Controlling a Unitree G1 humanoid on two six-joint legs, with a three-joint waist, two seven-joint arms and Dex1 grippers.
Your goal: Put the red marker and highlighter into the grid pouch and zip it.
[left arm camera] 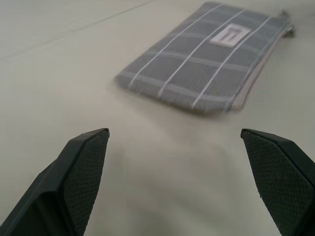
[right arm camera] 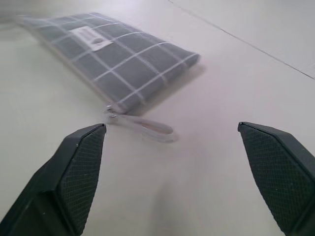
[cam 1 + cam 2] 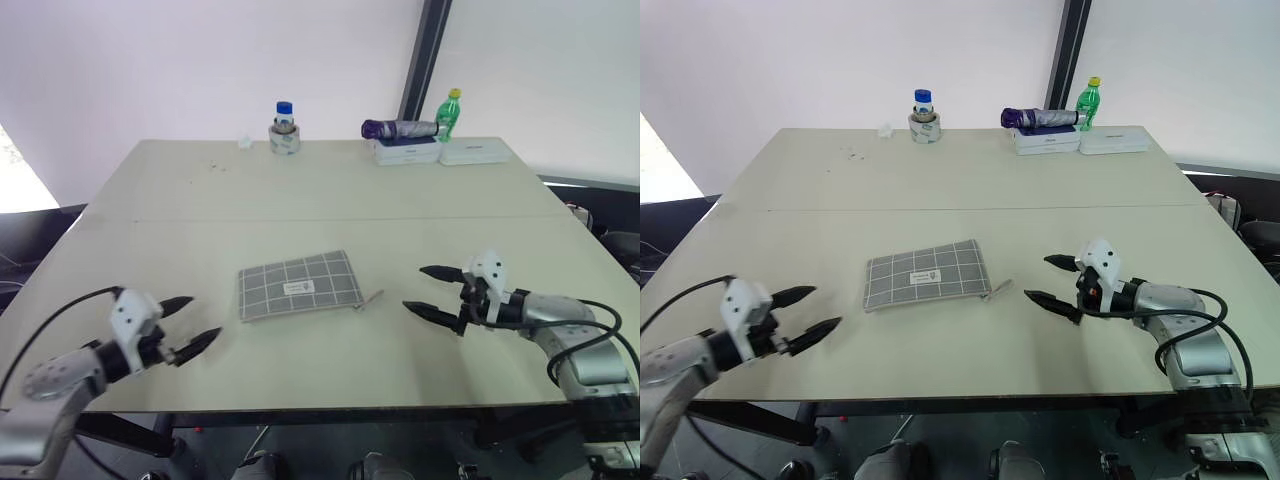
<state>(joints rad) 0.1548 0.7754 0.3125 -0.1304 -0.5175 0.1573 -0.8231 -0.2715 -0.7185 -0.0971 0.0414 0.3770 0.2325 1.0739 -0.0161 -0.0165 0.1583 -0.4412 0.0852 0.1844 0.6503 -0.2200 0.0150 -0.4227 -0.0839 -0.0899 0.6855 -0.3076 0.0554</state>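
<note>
The grid pouch (image 3: 300, 285) lies flat in the middle of the table, grey with white lines and a small white label, its zipper pull (image 2: 142, 125) trailing off one corner toward my right side. The red marker and the highlighter are out of view. My left gripper (image 3: 192, 322) hovers open near the front edge, to the left of the pouch and apart from it. My right gripper (image 3: 425, 290) stands open to the right of the pouch, a short way from the zipper pull. Nothing is between either pair of fingers.
At the table's far edge stand a small blue-capped jar on a tape roll (image 3: 284, 130), a folded purple umbrella (image 3: 400, 128) on white boxes (image 3: 440, 151), and a green bottle (image 3: 450, 112). The pale table (image 3: 330, 200) is bare around the pouch.
</note>
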